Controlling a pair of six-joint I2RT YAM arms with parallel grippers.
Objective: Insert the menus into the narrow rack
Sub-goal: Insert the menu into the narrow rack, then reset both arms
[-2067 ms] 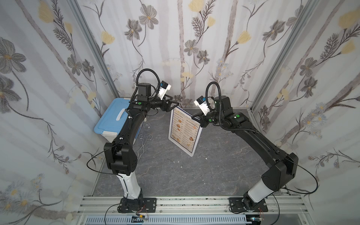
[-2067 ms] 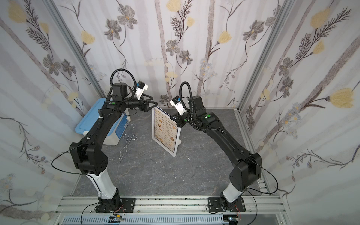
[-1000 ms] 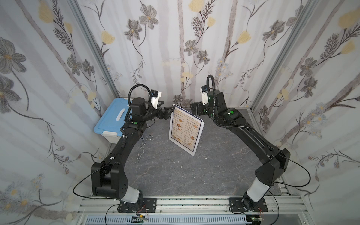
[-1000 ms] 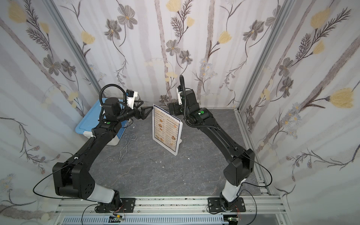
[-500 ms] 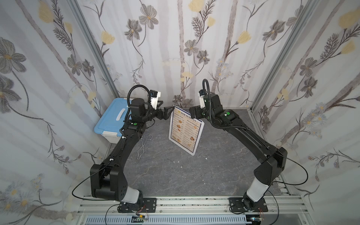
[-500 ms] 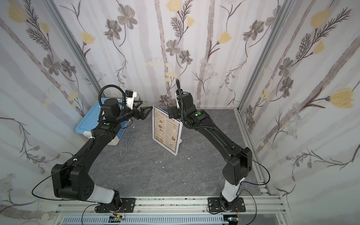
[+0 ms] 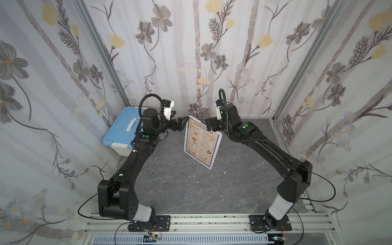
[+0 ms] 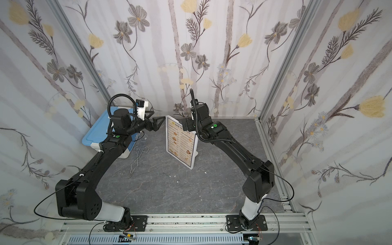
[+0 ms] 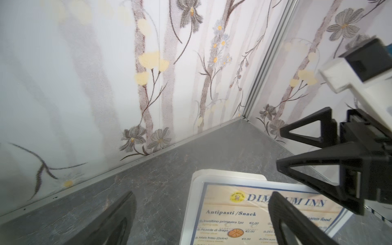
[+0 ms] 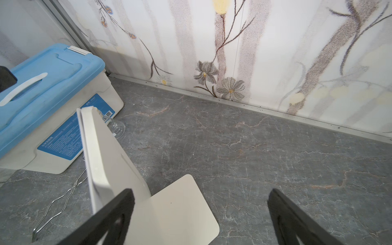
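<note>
The menu (image 7: 199, 141) (image 8: 180, 142), headed "DIM SUM INN" (image 9: 233, 214), sits inside the white narrow rack (image 7: 219, 139) (image 8: 196, 151). The rack stands upright mid-table, leaning back on a flat white foot (image 10: 180, 207). My left gripper (image 7: 183, 123) (image 8: 159, 122) (image 9: 200, 212) hovers open just left of the rack's top corner, touching nothing. My right gripper (image 7: 209, 125) (image 8: 184, 125) (image 10: 200, 203) is open behind the rack's top edge, above the foot, with nothing in it. It also shows in the left wrist view as the right gripper (image 9: 280, 149) over the menu's heading.
A blue-lidded storage box (image 7: 123, 129) (image 8: 95, 131) (image 10: 42, 84) stands at the back left corner. Wire tongs (image 7: 156, 159) (image 8: 137, 159) (image 10: 59, 201) lie on the grey floor between box and rack. A small glass beaker (image 10: 115, 127) sits by the box. Papered walls close three sides.
The left arm has sunk lower and its gripper has drawn slightly off the rack's top corner. The right wrist has swung round behind the top edge. Menu and rack have not moved.
</note>
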